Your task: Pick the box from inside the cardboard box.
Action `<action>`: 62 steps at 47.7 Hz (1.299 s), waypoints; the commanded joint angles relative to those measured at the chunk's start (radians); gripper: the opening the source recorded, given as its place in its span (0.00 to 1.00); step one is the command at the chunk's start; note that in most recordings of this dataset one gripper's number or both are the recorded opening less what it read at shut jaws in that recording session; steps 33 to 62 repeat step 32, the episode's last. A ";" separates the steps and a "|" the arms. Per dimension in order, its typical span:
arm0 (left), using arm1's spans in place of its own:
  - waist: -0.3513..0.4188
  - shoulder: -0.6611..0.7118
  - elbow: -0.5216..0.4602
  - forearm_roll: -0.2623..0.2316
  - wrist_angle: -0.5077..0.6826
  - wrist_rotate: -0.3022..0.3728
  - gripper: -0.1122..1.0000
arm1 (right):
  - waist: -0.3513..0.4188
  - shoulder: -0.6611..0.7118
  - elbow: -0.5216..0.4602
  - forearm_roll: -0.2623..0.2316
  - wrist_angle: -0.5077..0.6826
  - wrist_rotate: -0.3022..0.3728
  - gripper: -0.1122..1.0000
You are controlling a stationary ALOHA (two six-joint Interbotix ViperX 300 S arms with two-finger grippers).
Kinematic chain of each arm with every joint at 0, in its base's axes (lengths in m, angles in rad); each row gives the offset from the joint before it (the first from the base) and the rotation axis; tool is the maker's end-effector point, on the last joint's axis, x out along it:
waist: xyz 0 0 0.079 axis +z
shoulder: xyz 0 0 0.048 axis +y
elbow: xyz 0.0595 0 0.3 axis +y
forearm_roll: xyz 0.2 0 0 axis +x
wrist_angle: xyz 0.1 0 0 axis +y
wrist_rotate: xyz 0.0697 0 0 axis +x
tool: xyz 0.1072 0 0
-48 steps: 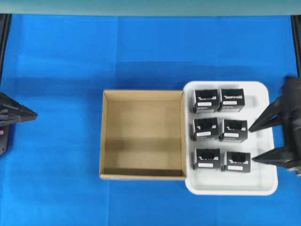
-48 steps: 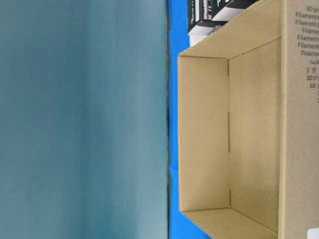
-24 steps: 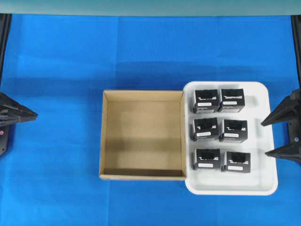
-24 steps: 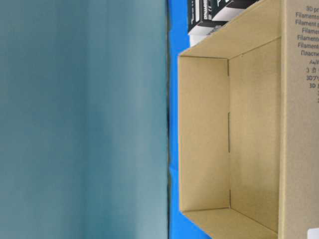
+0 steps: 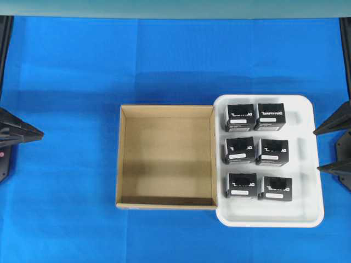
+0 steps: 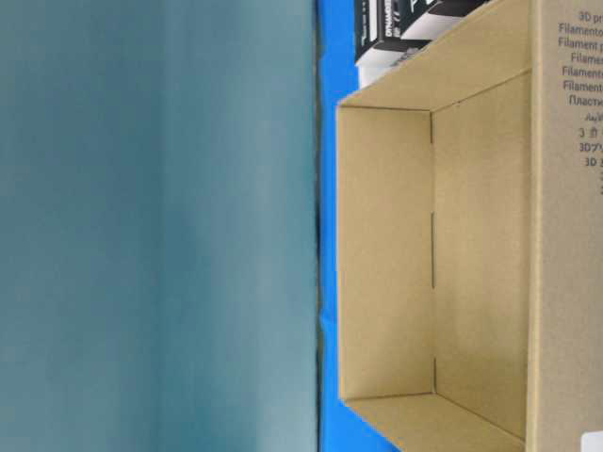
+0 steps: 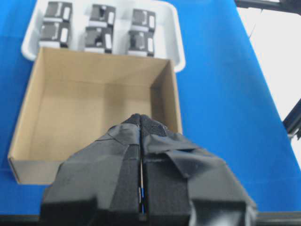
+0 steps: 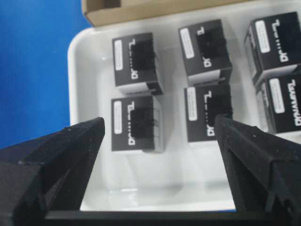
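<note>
— At the right edge of the bench [image 5: 71, 71], what is the right tool [image 5: 333, 149] doing?

— It stands spread wide and carries nothing; it hangs just beyond the right rim of the white tray [image 5: 315, 164], tips pointing left toward it; the left tool [image 5: 34, 133] sits at the far left with its jaws pressed together, also carrying nothing.

— Which step is this, then?

— By my reading the last one is done; the cardboard box [image 5: 119, 159] shows only bare floor in both the overhead and left wrist views; six black boxes [image 5: 275, 188] stand in three rows of two in the tray, which touches the cardboard box's right wall.

— So where is the nearest box relative to the right tool?

— Left of it and apart, inside the tray; in the right wrist view one box [image 8: 136, 124] lies between the spread jaws but well ahead of them.

— And next?

— Probably nothing more to lift, though one near inner wall of the cardboard box is hidden overhead; the call is to keep clear of the tray.
</note>
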 commanded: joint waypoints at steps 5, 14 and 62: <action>0.000 0.005 -0.021 0.002 -0.005 0.002 0.06 | -0.009 -0.038 -0.037 -0.023 0.048 -0.002 0.97; 0.000 0.003 -0.018 0.003 -0.005 0.000 0.06 | -0.021 -0.063 -0.048 -0.029 0.077 -0.002 0.97; 0.000 -0.011 -0.015 0.003 -0.005 -0.006 0.06 | -0.023 -0.114 -0.063 -0.035 0.101 -0.002 0.97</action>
